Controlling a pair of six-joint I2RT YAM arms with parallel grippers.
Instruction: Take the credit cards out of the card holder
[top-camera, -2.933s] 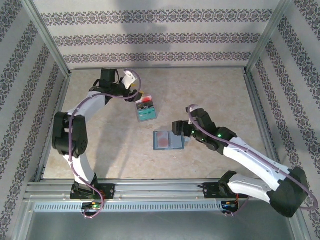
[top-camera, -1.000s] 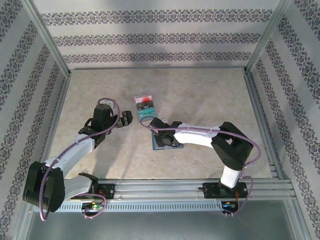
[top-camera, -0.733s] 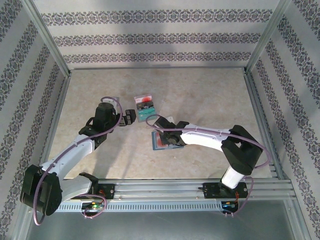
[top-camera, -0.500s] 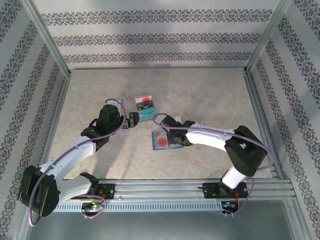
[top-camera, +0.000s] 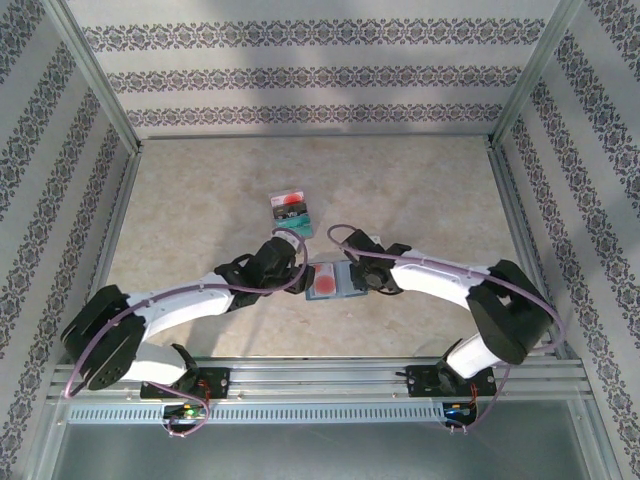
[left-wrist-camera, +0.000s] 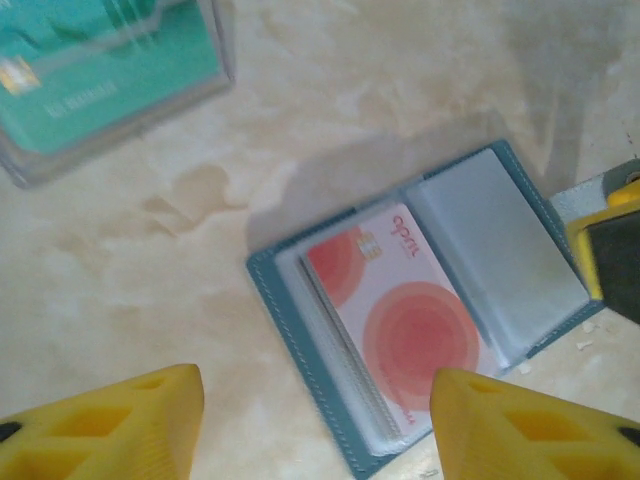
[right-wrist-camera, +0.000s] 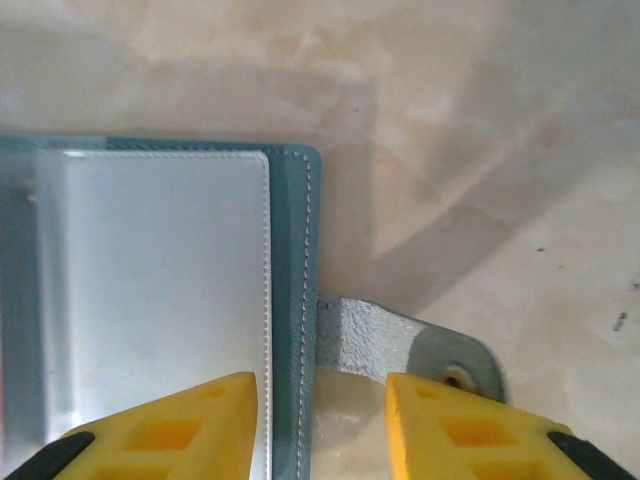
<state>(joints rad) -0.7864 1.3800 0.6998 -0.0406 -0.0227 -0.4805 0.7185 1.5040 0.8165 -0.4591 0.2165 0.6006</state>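
Our left end effector (left-wrist-camera: 315, 400) arrived wide, empty, over the slate-blue fabric card holder (left-wrist-camera: 490, 250); right end effector (right-wrist-camera: 322, 395), narrower, straddles its edge; pinkish plastic card (left-wrist-camera: 400, 320) reads "opnt".

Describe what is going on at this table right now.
Two robot arms are working on an open slate-blue card holder lying flat on the table. The right hand sits at the holder's tab edge, jaws apart, with one finger over the empty clear sleeve. The left hand hovers open above the other half, where a red card sits in its slot. A teal card lies apart, farther back.
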